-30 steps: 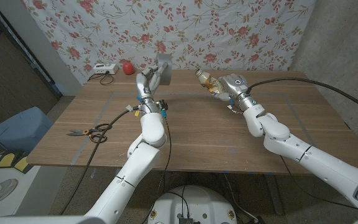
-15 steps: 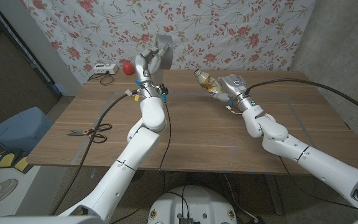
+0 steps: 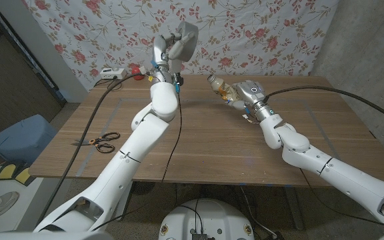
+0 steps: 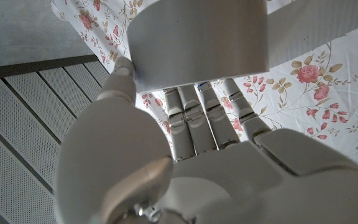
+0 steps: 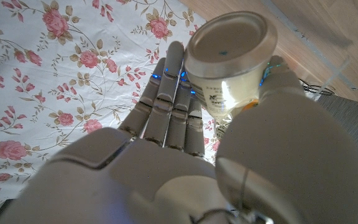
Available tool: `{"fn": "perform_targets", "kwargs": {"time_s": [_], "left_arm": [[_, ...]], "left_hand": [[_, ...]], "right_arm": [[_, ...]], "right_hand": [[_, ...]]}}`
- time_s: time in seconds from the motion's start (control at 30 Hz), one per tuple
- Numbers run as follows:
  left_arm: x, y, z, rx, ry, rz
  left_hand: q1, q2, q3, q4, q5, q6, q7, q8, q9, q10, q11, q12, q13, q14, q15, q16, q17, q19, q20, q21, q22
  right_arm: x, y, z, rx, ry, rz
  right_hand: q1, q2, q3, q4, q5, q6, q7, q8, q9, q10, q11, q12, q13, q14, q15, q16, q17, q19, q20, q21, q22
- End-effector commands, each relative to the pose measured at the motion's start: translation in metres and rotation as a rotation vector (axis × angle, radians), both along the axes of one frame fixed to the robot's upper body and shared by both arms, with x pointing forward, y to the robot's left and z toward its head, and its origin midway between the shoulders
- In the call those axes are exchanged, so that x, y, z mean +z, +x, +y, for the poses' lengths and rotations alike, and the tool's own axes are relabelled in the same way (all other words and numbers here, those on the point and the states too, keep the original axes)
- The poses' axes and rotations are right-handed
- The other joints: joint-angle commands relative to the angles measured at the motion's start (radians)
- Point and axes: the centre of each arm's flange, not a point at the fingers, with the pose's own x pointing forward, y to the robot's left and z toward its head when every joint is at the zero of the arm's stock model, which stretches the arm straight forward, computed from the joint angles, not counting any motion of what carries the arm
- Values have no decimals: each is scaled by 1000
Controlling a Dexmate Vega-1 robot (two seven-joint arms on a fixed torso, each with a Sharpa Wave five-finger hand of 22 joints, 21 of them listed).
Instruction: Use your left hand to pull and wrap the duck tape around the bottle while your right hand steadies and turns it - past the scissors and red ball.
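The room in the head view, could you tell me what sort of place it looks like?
Probably a makeshift robot test room, not a home: a floral sheet hangs as a backdrop behind a wooden table, beside a bare concrete wall, and cables trail across the table.

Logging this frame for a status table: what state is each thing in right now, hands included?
Left hand: raised high above the table, gripping the tape roll.
Duct tape roll: held aloft.
Right hand: gripping the bottle.
Bottle: held tilted above the table.
Scissors: lying on the table, untouched.
Red ball: at the table's far edge, partly hidden by the left arm.
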Motion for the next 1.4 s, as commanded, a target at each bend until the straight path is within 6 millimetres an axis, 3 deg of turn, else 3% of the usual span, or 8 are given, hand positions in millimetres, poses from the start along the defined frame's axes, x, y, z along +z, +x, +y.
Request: {"fn": "perform_targets", "kwargs": {"time_s": [0.03, 0.57, 0.93, 1.4], "left_arm": [[38, 4, -13, -17, 91, 62], [78, 15, -61, -50, 193, 62], [94, 13, -96, -55, 252, 45], [107, 1, -122, -39, 297, 11]], "left_hand": [[186, 180, -4, 5, 0, 23, -19, -3, 3, 113, -104, -1, 4, 10, -132, 1, 2, 4, 5, 8, 2], [193, 178, -10, 4, -2, 27, -16, -8, 2, 114, -104, -1, 11, 16, -132, 1, 1, 2, -2, 15, 3], [199, 175, -14, 3, -4, 37, -11, -10, 1, 123, -101, -2, 8, 21, -133, 1, 1, 1, -7, 21, 4], [208, 170, -19, 1, -5, 47, -4, -12, 0, 129, -98, -5, 7, 26, -132, 1, 1, 0, -13, 28, 5]], "right_arm": [[0, -3, 3, 26, -3, -10], [1, 0, 20, 59, -31, -32], [5, 5, 30, 100, -50, -35], [13, 14, 40, 136, -79, -27]], "right_hand": [[131, 259, -3, 1, 5, 287, -231, 6, 5, 212, -196, 2, 1, 132, -224, -8, 3, -4, -120, 7, 0], [137, 259, -10, 3, 8, 290, -229, 1, 9, 217, -191, -1, 4, 136, -223, -14, 9, -8, -121, 15, -3], [140, 261, -14, 5, 10, 294, -229, 0, 12, 219, -190, -3, 7, 138, -223, -19, 11, -10, -121, 21, -5], [146, 260, -21, 6, 12, 298, -225, -5, 14, 220, -190, -8, 10, 143, -223, -25, 16, -12, -121, 29, -6]]}}
